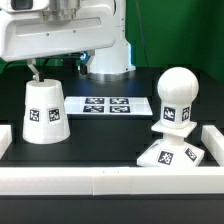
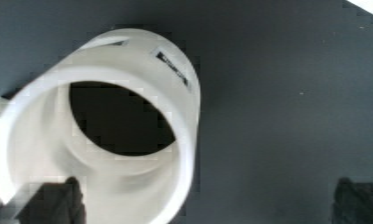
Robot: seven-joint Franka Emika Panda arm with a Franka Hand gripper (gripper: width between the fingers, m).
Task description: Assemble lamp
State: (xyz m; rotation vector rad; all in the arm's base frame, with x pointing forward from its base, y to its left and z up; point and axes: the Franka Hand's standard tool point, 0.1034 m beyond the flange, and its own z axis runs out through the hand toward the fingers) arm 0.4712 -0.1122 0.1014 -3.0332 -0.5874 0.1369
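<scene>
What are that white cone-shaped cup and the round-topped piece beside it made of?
The shade looks like white plastic, matte: an even colour with soft shading, and the wrist view shows a thin smooth wall around its hollow. The bulb, standing on the base, seems the same plastic with a slight sheen on its dome. Their black-and-white tags look printed or stuck on; which, I cannot tell.

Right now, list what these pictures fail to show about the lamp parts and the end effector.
- End effector: the exterior view shows one finger above the shade; the wrist view's edge cuts both fingers, so contact is unclear.
- Bulb and base: absent from the wrist view; their joint is too small in the exterior view.
</scene>
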